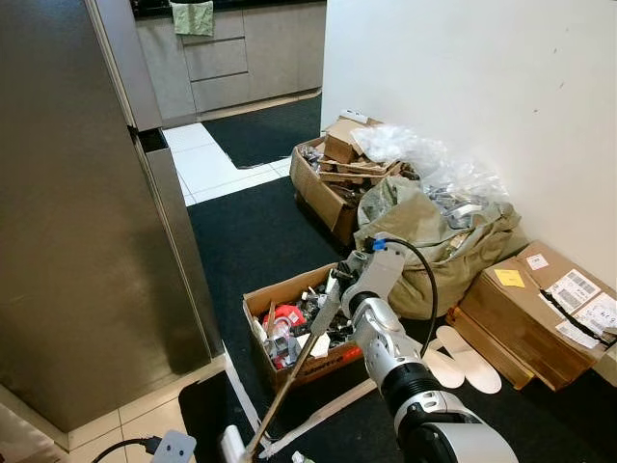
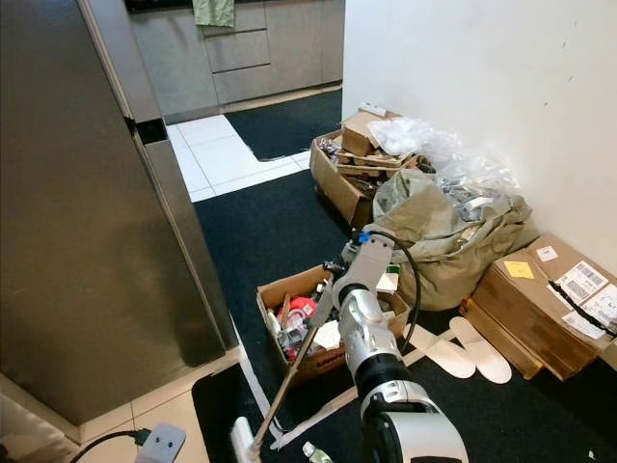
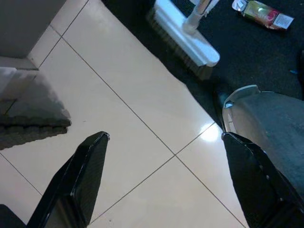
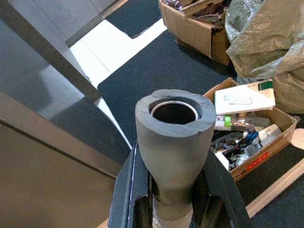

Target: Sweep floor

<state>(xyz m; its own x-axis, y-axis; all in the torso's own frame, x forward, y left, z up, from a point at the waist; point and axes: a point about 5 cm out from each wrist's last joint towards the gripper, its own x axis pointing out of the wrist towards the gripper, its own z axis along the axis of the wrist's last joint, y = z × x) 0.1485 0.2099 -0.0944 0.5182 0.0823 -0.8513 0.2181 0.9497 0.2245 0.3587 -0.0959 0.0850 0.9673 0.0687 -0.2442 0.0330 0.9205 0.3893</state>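
— What's the floor like?

— You're on a black mat point(image 1: 260, 241) over pale tiles, fridge point(image 1: 77, 212) on your left. Your left hand point(image 3: 161, 175) hangs wide open, empty, above bare tile. The broom's point(image 1: 289, 386) head point(image 3: 183, 38) rests at the mat's edge.

— And further right?

— Your right hand point(image 4: 173, 199) clamps the broom's foam grip. A wrapper point(image 3: 261, 12) lies unswept; most sweeping looks undone.

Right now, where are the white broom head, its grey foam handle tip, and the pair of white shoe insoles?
white broom head point(image 3: 187, 40), left wrist view, its plastic back.
grey foam handle tip point(image 4: 175, 135), right wrist view, its outer side.
white shoe insoles point(image 1: 469, 358), left eye view, the right insole's middle.
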